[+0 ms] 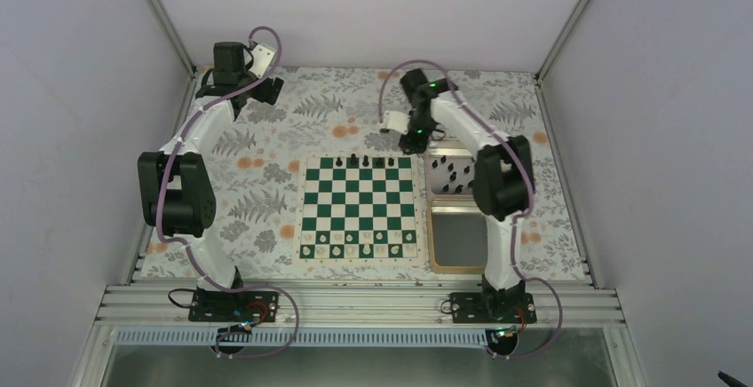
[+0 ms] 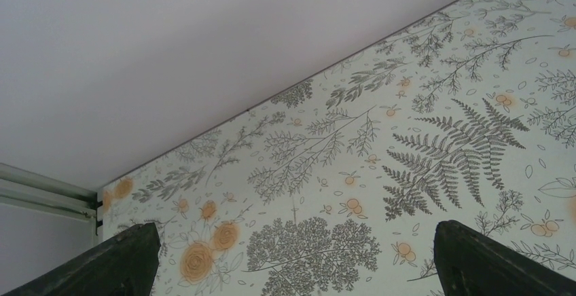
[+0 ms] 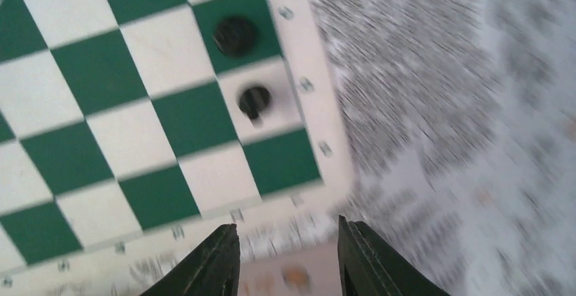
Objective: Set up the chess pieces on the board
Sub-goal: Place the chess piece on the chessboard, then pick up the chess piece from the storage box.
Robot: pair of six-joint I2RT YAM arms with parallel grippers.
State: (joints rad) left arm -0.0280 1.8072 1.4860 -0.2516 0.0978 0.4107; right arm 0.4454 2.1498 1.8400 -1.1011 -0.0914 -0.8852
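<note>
The green-and-white board (image 1: 359,208) lies in the middle of the table. Several black chess pieces (image 1: 367,161) stand along its far row, and more black pieces (image 1: 450,177) lie in a silver tin to its right. My right gripper (image 1: 409,146) hovers above the board's far right corner. In the blurred right wrist view this gripper (image 3: 289,242) is open with nothing between its fingers (image 3: 217,255), and two black pieces (image 3: 255,99) stand on edge squares of the board (image 3: 102,72) ahead. My left gripper (image 1: 265,91) is at the far left, wide open (image 2: 299,262) over bare cloth.
White pieces (image 1: 355,249) line the board's near row. A second silver tin (image 1: 458,240) sits right of the board, near the right arm's base. Floral cloth (image 2: 339,174) covers the table, with walls close on three sides.
</note>
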